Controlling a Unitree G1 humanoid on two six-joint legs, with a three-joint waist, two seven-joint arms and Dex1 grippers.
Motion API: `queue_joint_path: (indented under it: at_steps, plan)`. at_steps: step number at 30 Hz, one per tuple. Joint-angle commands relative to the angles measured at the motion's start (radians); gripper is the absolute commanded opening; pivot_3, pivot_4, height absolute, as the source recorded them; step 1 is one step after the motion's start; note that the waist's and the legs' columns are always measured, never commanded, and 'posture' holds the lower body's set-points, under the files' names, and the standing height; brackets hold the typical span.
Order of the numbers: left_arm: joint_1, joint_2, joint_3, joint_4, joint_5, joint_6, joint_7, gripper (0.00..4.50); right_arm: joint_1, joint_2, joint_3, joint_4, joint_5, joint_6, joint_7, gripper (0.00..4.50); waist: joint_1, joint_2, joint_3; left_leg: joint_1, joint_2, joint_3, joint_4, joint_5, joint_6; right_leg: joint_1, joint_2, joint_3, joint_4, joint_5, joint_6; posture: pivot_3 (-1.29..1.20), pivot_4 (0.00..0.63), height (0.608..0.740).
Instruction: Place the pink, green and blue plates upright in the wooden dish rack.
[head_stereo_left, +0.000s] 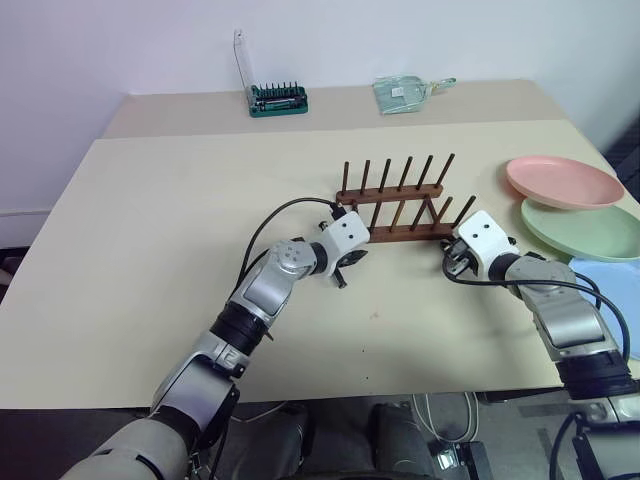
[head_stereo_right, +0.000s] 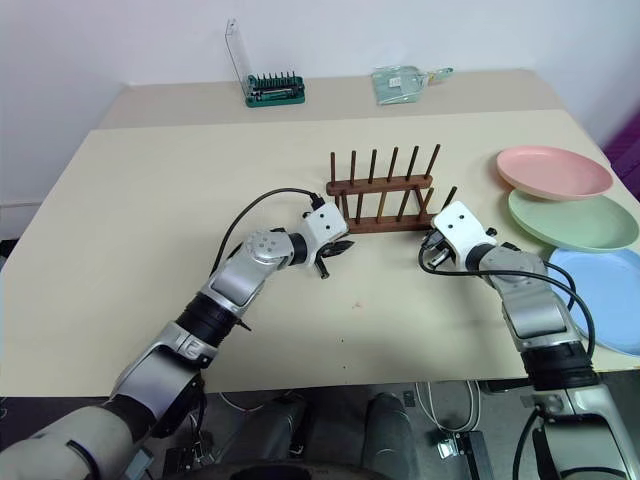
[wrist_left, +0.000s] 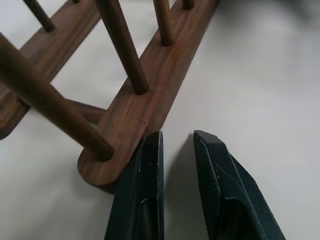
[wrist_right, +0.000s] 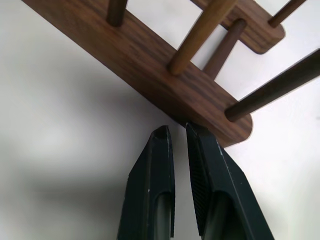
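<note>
The dark wooden dish rack (head_stereo_left: 395, 200) stands empty in the middle of the table, its pegs upright. To its right lie the pink plate (head_stereo_left: 563, 181), the green plate (head_stereo_left: 585, 230) and the blue plate (head_stereo_left: 612, 275), flat and overlapping in a row toward the table's near right edge. My left gripper (head_stereo_left: 345, 262) is shut, its tips against the left end of the rack's near rail (wrist_left: 135, 120). My right gripper (head_stereo_left: 452, 262) is shut too, its tips at the right end of that rail (wrist_right: 200, 100). Neither holds anything.
A green screwdriver-bit holder (head_stereo_left: 279, 100) with a clear lid and a see-through green plastic dustpan sit at the table's far edge by the wall. Bare tabletop (head_stereo_left: 180, 220) stretches to the left of and in front of the rack.
</note>
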Motion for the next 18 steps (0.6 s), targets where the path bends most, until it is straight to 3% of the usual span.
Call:
queue_joint_path:
  at_steps: [1,4,10,12,18]
  plan:
    - [0.014,0.024,0.013,0.025,0.012,0.008,-0.007,0.94,-0.016,-0.005,-0.013,0.022,-0.010,-0.021,0.017,0.50,0.001,0.000,0.000,0.000,0.000,0.000,0.000,0.000,0.000,0.000,0.000,0.000,0.000,0.000,0.000,0.00,0.150,0.740]
    - [0.052,0.040,0.022,-0.086,-0.048,-0.017,-0.089,0.94,0.043,-0.102,-0.073,-0.103,0.043,0.009,0.129,1.36,0.001,0.001,0.000,-0.002,0.000,0.000,0.000,0.000,0.000,-0.002,0.000,0.000,0.000,0.000,0.000,0.00,0.150,0.740]
    - [0.130,0.111,0.048,-0.330,-0.195,-0.038,-0.281,0.94,0.065,-0.286,-0.275,-0.208,0.067,0.045,0.169,4.39,0.002,0.004,0.002,-0.005,0.000,0.000,0.000,0.000,0.000,-0.005,0.000,0.000,-0.001,0.000,0.000,0.00,0.150,0.740]
    - [0.142,0.130,0.049,-0.380,-0.231,-0.016,-0.326,0.94,0.014,-0.331,-0.278,-0.128,0.036,0.008,0.150,4.45,0.002,0.005,0.002,-0.006,0.000,0.001,0.000,0.000,0.000,-0.006,-0.001,0.001,0.000,0.000,0.000,0.00,0.150,0.740]
    - [0.145,0.135,0.063,-0.456,-0.319,0.035,-0.368,0.94,-0.163,-0.388,-0.125,0.302,-0.158,-0.259,0.067,4.45,0.000,0.004,0.002,-0.003,0.000,0.002,-0.001,0.000,0.000,-0.003,0.000,0.001,-0.001,0.000,0.000,0.00,0.150,0.740]
